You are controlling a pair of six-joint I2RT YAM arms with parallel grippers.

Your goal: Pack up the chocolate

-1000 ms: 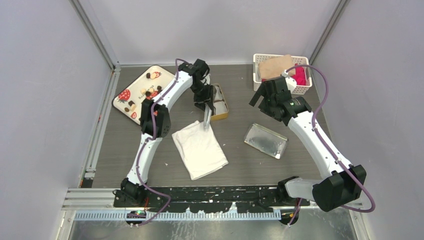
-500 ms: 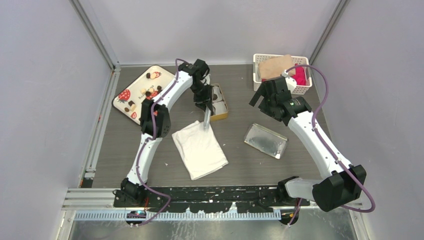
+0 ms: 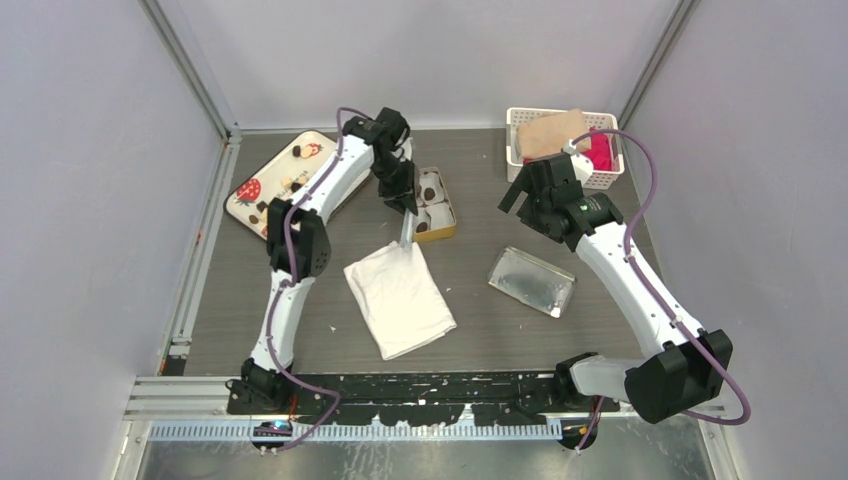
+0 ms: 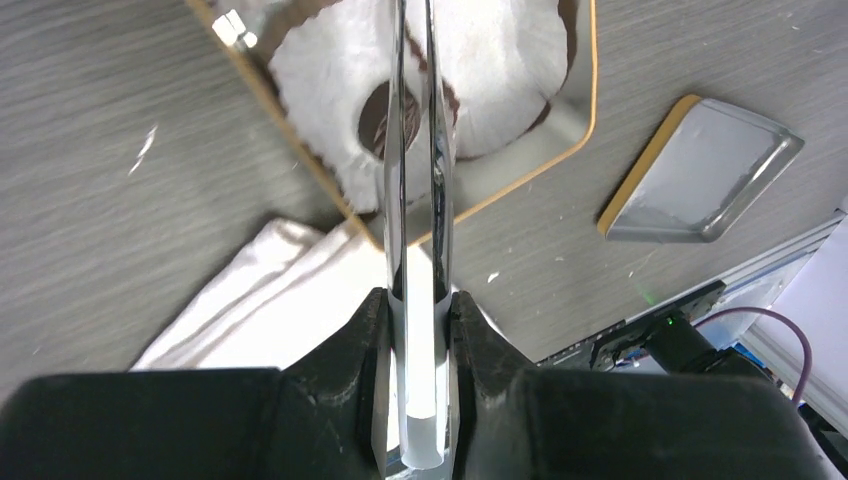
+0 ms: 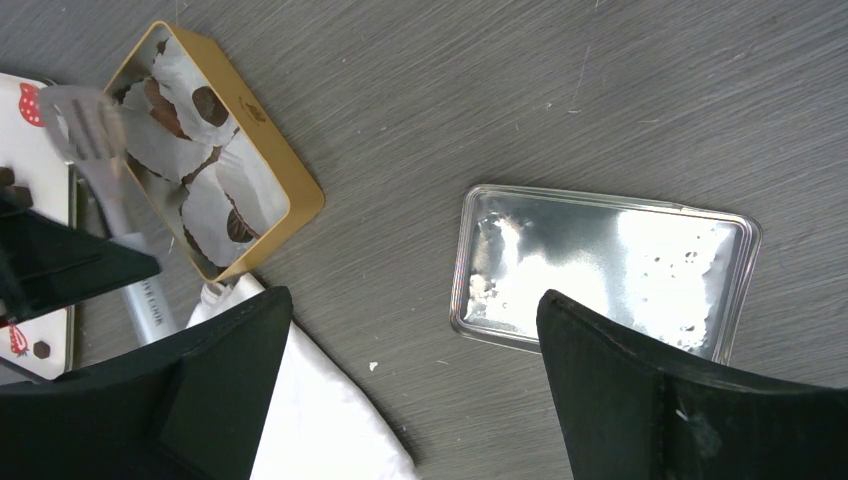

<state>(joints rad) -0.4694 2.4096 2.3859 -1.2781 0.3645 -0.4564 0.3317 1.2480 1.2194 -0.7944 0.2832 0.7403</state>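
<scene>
Partly packed: some chocolate (image 5: pixel 209 104) sits in paper cups (image 5: pixel 250 182) of the gold tin (image 5: pixel 292 196), more, yet to be moved, lies on the white tray (image 3: pixel 275 165); left pincer (image 4: pixel 417 320) clamps metal tongs (image 4: pixel 415 150) over the tin, right pincer (image 5: pixel 412 305) gapes empty above the lid (image 5: pixel 600 265) on the tabletop (image 5: pixel 450 100).

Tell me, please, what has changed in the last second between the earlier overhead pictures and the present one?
The left arm rose a little. The left gripper, closed further on the tongs, now covers less of the gold tin, so chocolate shows in its paper cups. Nothing was picked up or released. The open right gripper, lid, cloth and tin stayed put.
</scene>
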